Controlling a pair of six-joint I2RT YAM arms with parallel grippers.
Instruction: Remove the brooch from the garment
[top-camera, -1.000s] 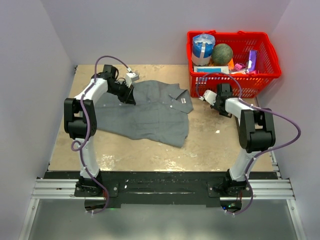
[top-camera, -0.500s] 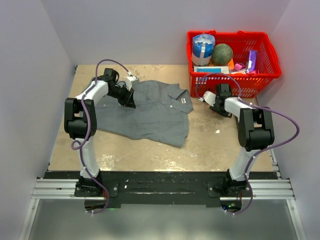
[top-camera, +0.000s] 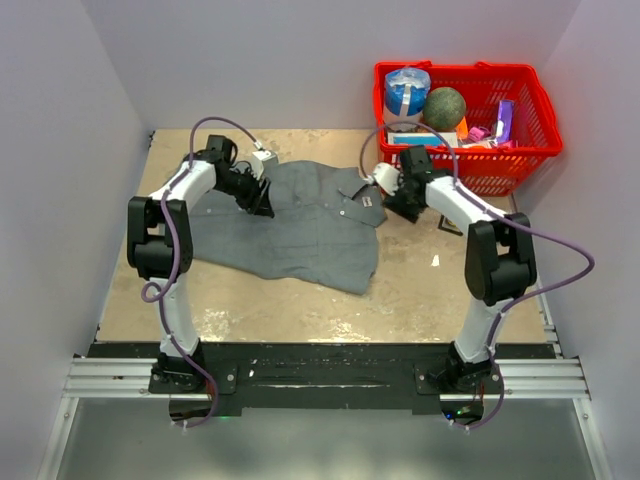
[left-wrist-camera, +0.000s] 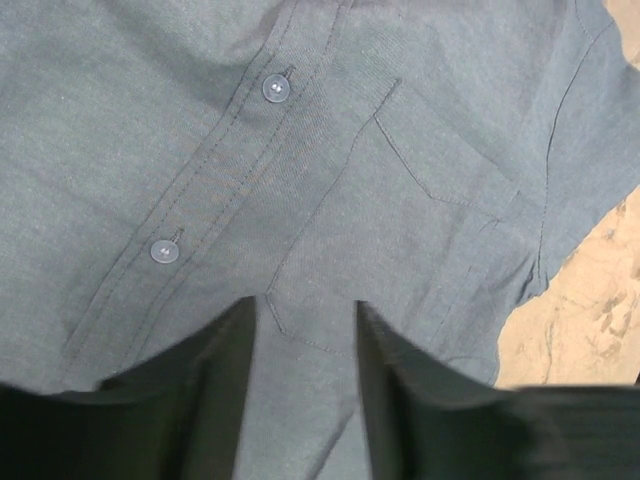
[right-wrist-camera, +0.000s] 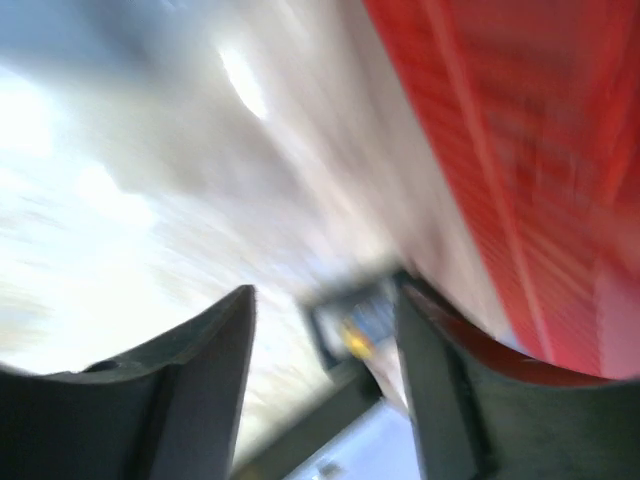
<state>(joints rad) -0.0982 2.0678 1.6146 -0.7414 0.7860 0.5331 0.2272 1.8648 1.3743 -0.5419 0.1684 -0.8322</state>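
The grey shirt (top-camera: 300, 225) lies flat on the table; its white neck label (top-camera: 372, 200) shows at its right edge. My left gripper (top-camera: 262, 200) is open and low over the shirt's upper left. In the left wrist view (left-wrist-camera: 308, 310) its fingers straddle fabric at the lower corner of the chest pocket (left-wrist-camera: 440, 230), with two pale buttons (left-wrist-camera: 275, 89) beyond. My right gripper (top-camera: 402, 205) is open beside the collar. Its view (right-wrist-camera: 322, 290) is motion-blurred, with a small yellow spot (right-wrist-camera: 352, 340) between the fingers that I cannot identify. The brooch is not made out elsewhere.
A red basket (top-camera: 465, 160) with a ball, a tin and packets stands at the back right, close behind my right arm; it fills the right of the right wrist view (right-wrist-camera: 520, 130). A small white scrap (top-camera: 434, 261) lies on the table right of the shirt.
My right gripper has swung left from the basket's front to the shirt's collar. My left gripper has opened wider but stayed in place.
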